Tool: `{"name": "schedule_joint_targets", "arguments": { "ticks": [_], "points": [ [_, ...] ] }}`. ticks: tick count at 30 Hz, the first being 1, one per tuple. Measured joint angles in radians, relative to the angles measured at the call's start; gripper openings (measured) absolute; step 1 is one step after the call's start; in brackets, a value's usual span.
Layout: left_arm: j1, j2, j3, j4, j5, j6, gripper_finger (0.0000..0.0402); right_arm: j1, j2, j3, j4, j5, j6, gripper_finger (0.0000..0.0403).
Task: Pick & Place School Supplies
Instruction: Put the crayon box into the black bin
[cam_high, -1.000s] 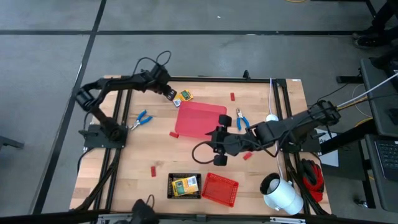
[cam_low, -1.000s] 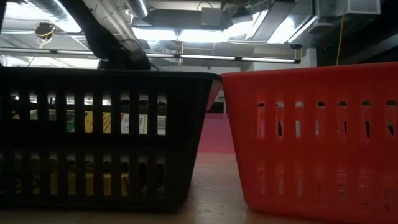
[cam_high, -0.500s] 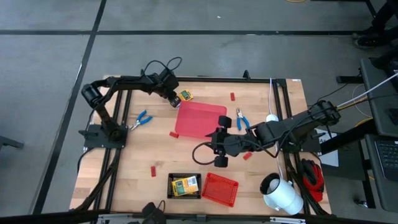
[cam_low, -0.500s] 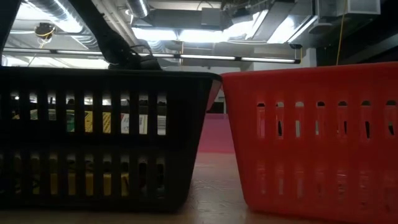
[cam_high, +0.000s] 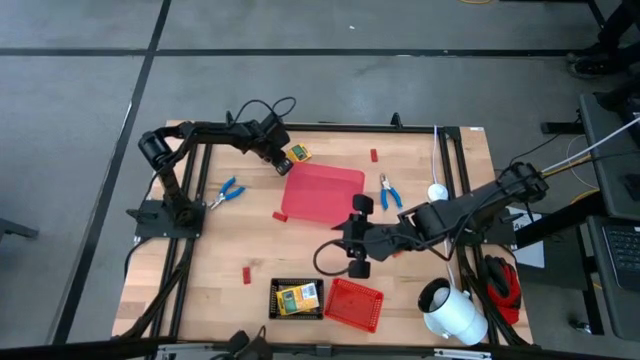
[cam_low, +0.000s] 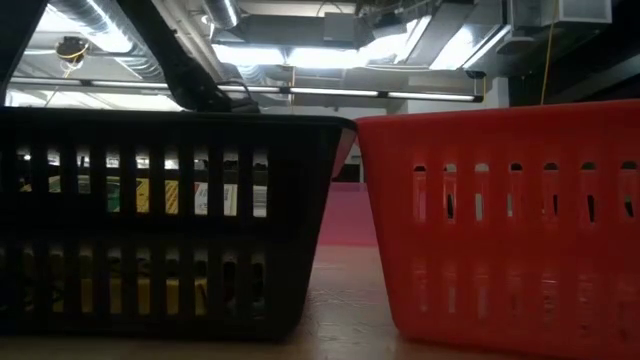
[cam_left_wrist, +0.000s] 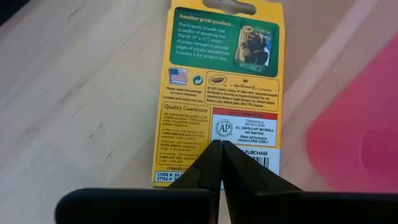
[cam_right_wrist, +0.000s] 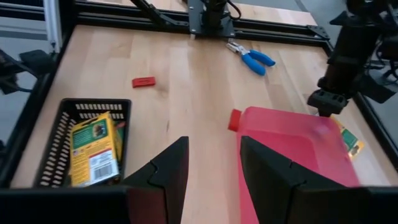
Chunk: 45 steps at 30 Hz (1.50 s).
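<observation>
1. Wooden table (cam_high: 230, 250) under ceiling lights.
2. Left gripper (cam_left_wrist: 219, 149) pinched fully together, empty, hovering over yellow-and-green card box (cam_left_wrist: 219, 93) beside red tray (cam_high: 322, 192).
3. Right gripper (cam_right_wrist: 210, 163) parted, moving mid-table.
4. Probably pre-grasp: needs reopening, then descending.

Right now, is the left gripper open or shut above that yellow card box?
Shut. The left gripper has its two dark fingertips pressed together with no gap, over the yellow card box lying flat on the table.
</observation>
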Motion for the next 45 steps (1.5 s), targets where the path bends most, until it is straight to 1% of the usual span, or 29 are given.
{"name": "schedule_joint_targets", "arguments": {
  "ticks": [4, 8, 12, 18, 24, 27, 31, 34, 37, 39, 42, 45],
  "points": [
    [-0.01, -0.003, -0.006, -0.044, -0.028, -0.003, 0.0006, 0.025, 0.0, 0.0, 0.0, 0.001, 0.017, 0.0148],
    [-0.023, -0.03, -0.023, -0.097, -0.066, -0.021, 0.0006, 0.052, 0.0, 0.0, -0.004, 0.035, 0.019, 0.0148],
    [-0.051, -0.065, -0.03, -0.186, -0.095, -0.045, 0.0006, 0.078, 0.0, 0.0, -0.015, 0.067, 0.019, 0.0148],
    [-0.134, -0.104, -0.032, -0.374, -0.193, -0.092, 0.0006, 0.112, 0.0, 0.0, -0.045, 0.115, 0.023, 0.0148],
    [-0.257, -0.132, -0.046, -0.486, -0.264, -0.189, 0.0006, 0.139, 0.0, 0.0, -0.064, 0.116, 0.039, 0.0148],
    [-0.318, -0.155, -0.087, -0.487, -0.273, -0.253, 0.0006, 0.157, 0.0, 0.0, -0.075, 0.116, 0.045, 0.0145],
    [-0.407, -0.203, -0.151, -0.473, -0.31, -0.356, 0.0006, 0.182, 0.0, 0.0, -0.075, 0.116, 0.045, 0.0137],
    [-0.483, -0.246, -0.183, -0.485, -0.305, -0.431, 0.0006, 0.195, 0.0, 0.0, -0.075, 0.116, 0.045, 0.013],
    [-0.565, -0.282, -0.2, -0.527, -0.262, -0.505, 0.0006, 0.204, 0.0, 0.0, -0.075, 0.116, 0.045, 0.0124],
    [-0.614, -0.299, -0.215, -0.528, -0.257, -0.554, 0.0006, 0.21, 0.0, 0.0, -0.075, 0.116, 0.046, 0.0121],
    [-0.697, -0.312, -0.244, -0.523, -0.28, -0.644, 0.0006, 0.217, 0.0, 0.0, -0.075, 0.116, 0.053, 0.0118],
    [-0.787, -0.313, -0.26, -0.519, -0.347, -0.73, 0.0006, 0.221, 0.0, 0.0, -0.074, 0.116, 0.055, 0.0118]
  ]
}}
